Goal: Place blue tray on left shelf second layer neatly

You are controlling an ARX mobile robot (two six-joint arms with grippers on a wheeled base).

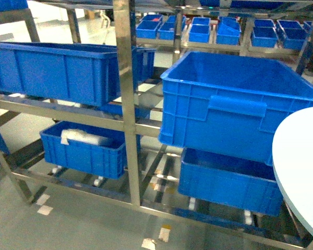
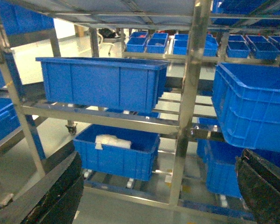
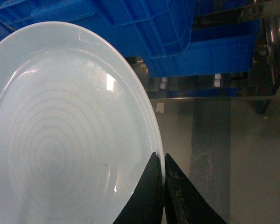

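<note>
blue tray (image 3: 60,135): one, pale, round, glossy, faint concentric rings (low rim), at right of head view before rack. right gripper (image 3: 162,161) pinched closed on its rim. left gripper (image 2: 158,196) wide open, empty. four big blue crates (image 1: 235,99) on rack.

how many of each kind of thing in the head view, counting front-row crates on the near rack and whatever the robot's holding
large dark-blue crates: 4
white wrapped bundle: 1
pale blue round tray: 1
total: 6
</note>
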